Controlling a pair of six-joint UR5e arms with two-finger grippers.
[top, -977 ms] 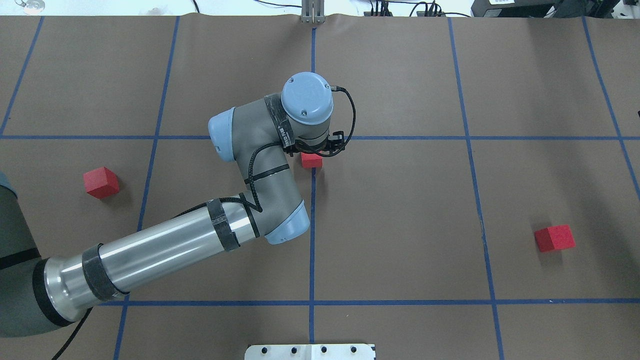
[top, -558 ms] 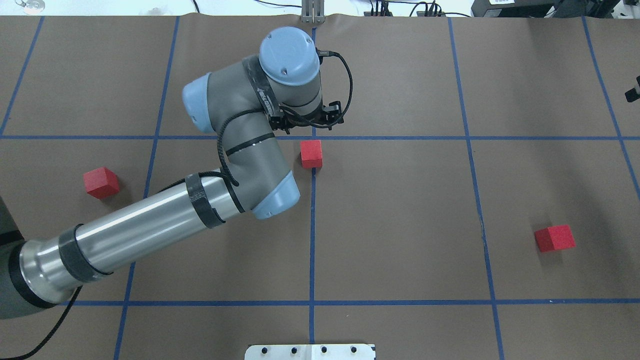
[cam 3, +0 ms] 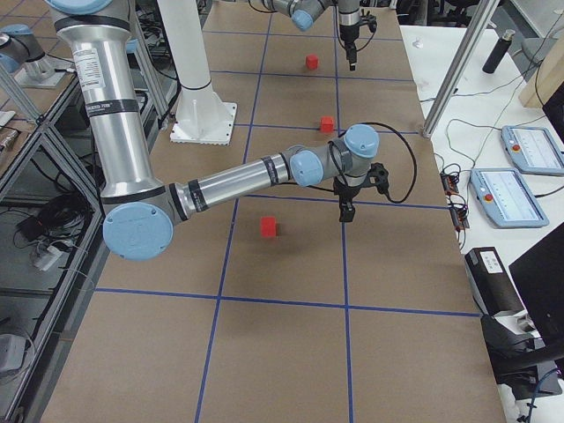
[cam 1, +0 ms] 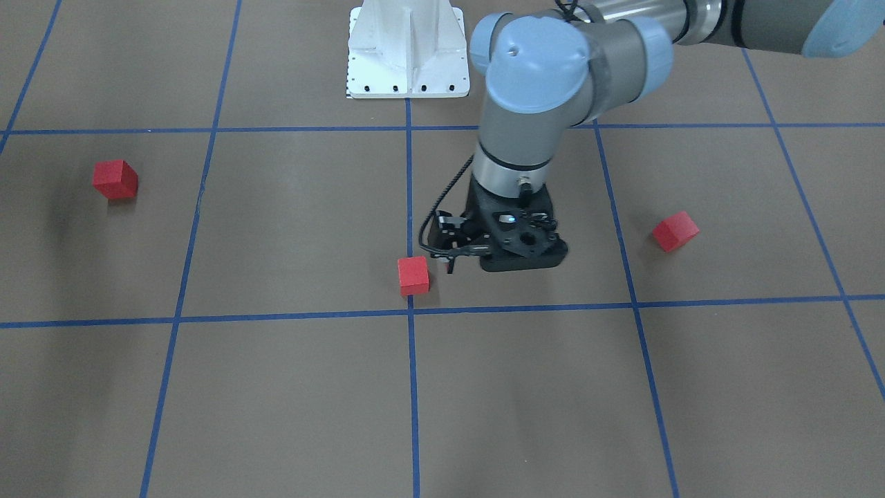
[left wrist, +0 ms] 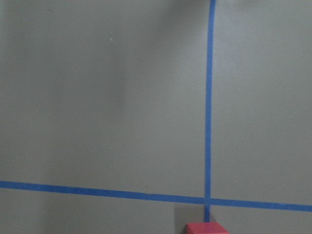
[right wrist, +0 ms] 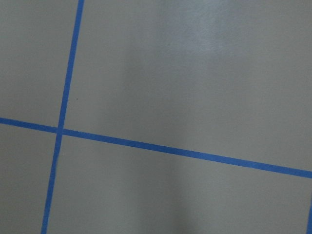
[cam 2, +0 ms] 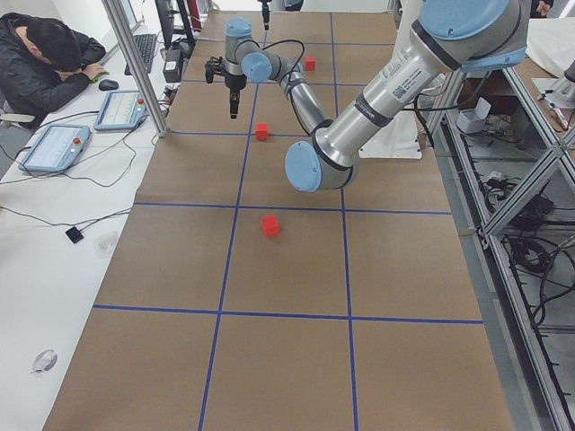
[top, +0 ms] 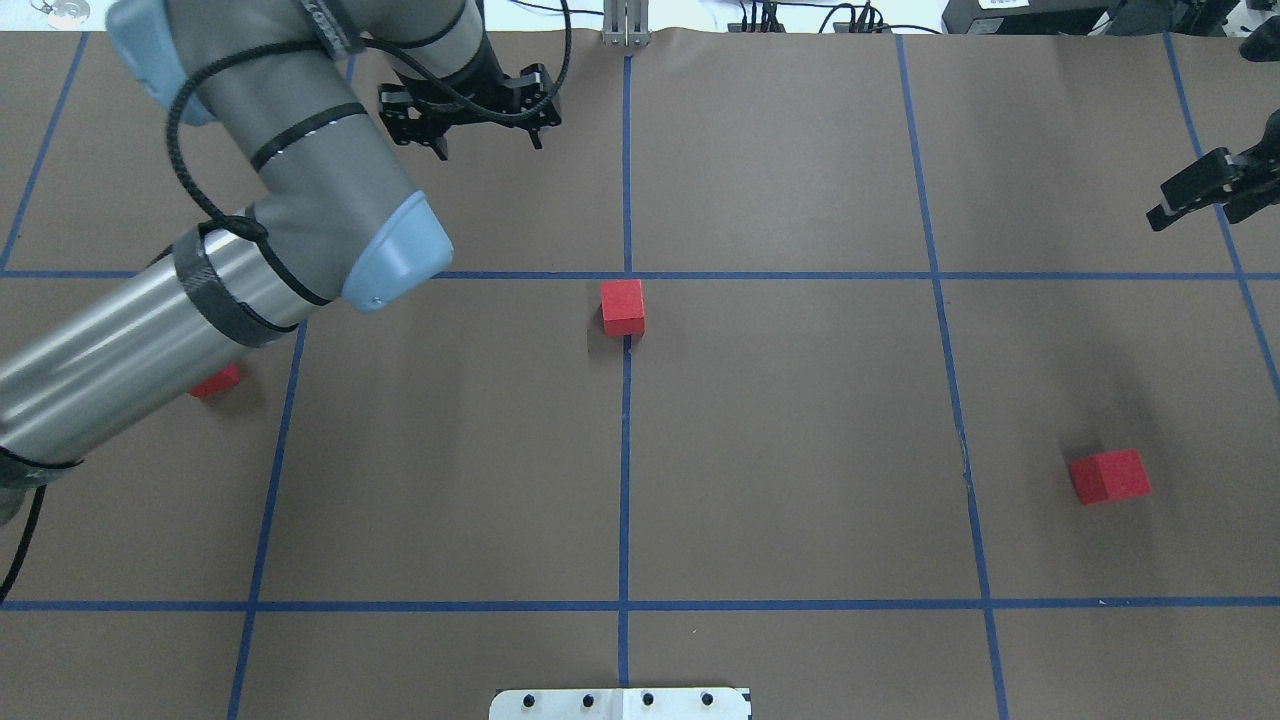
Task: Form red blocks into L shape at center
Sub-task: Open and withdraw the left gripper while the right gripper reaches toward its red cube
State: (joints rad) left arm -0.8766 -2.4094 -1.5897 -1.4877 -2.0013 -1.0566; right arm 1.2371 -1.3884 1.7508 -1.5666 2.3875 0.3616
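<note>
Three red blocks lie apart on the brown floor. One block [top: 622, 307] [cam 1: 413, 275] sits just on the robot's side of the center tape crossing [top: 627, 275] [cam 1: 411, 312]; its top shows at the bottom edge of the left wrist view [left wrist: 207, 228]. One block [top: 215, 381] [cam 1: 675, 230] is at the left, half hidden under my left arm. One block [top: 1108, 476] [cam 1: 115, 179] is at the right. My left gripper [top: 485, 125] [cam 1: 446, 252] is open, empty and raised, away from the center block. My right gripper [top: 1205, 190] is at the right edge, partly cut off.
The white robot base [cam 1: 406, 52] [top: 620, 703] stands at the near edge of the floor. My left forearm [top: 150, 330] crosses the left part of the overhead view. An operator sits at a desk [cam 2: 54, 63] beyond the floor's far side.
My left gripper let go of the center block, rose, and moved up and left in the overhead view. The block stayed put. My right gripper came into view at the right edge.
</note>
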